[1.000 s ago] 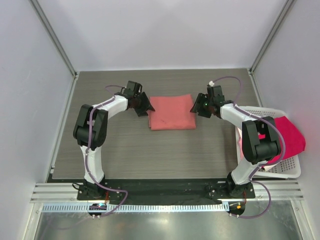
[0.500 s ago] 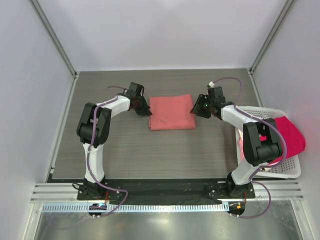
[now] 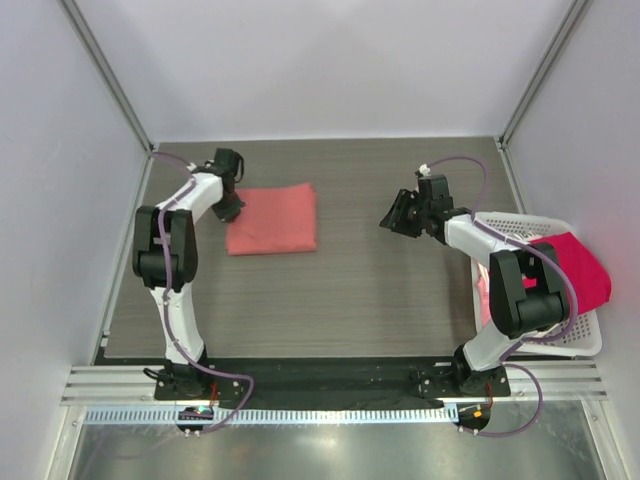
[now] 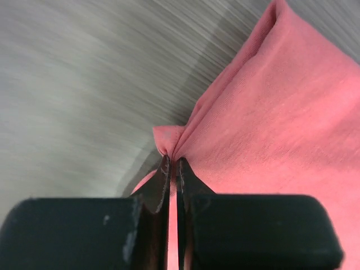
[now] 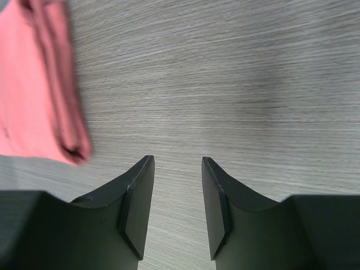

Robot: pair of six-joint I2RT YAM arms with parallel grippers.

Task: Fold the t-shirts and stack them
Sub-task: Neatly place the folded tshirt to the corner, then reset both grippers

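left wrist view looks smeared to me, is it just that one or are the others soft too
Left wrist: the table is streaked with blur, while the salmon t-shirt at the left tool is sharp. Right wrist: wood grain crisp, shirt edge slightly soft. Top external: sharp, evenly lit.

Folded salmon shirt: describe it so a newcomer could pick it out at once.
On the grey wooden table, look left of centre. A salmon-coral t-shirt lies folded into a flat rectangle, its edge pinched by the left gripper. Unlike it, the brighter crimson-pink shirt hangs over the white basket at right.
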